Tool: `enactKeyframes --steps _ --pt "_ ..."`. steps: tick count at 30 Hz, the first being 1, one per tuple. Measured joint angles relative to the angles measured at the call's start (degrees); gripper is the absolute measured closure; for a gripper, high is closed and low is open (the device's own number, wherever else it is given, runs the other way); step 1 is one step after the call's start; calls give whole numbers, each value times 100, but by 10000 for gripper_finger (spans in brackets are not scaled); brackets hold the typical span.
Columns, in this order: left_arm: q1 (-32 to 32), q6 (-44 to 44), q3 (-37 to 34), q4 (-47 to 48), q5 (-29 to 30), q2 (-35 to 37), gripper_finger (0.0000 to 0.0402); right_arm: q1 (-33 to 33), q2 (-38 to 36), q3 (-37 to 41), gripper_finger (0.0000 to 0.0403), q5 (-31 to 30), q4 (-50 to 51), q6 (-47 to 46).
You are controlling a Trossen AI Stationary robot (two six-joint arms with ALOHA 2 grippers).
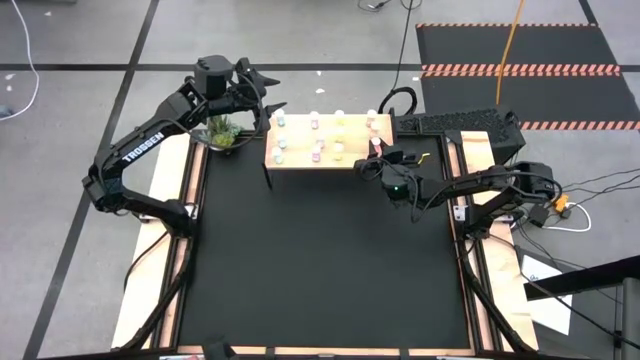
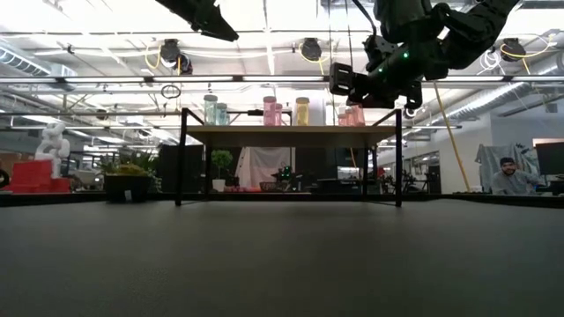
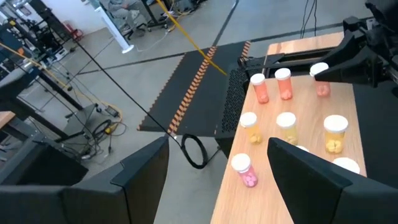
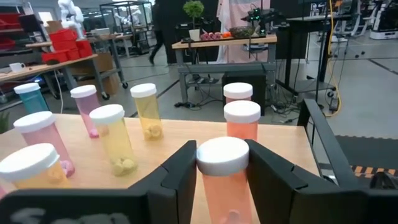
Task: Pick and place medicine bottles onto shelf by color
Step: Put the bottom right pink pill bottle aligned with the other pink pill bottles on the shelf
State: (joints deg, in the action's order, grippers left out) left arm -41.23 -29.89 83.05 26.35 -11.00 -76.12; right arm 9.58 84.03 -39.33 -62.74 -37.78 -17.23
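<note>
Right wrist view shows you the right gripper (image 4: 222,171) with fingers clamped on an orange bottle (image 4: 222,177) standing on the shelf (image 1: 300,157); left gripper (image 3: 214,168) hovers open above the shelf's other end.

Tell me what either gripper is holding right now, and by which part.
The right gripper grips an orange medicine bottle around its upper body, just under the white cap, at the shelf's right end. The left gripper is open and empty.
</note>
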Motion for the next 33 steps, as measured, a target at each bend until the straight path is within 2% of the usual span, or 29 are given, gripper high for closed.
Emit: enactKeyframes --steps 28,33 --pt "0 -109 0 -4 37 0 128 -31 0 0 278 2 130 -9" --pt "0 -111 0 -4 42 0 128 -31 0 0 261 7 131 -9"
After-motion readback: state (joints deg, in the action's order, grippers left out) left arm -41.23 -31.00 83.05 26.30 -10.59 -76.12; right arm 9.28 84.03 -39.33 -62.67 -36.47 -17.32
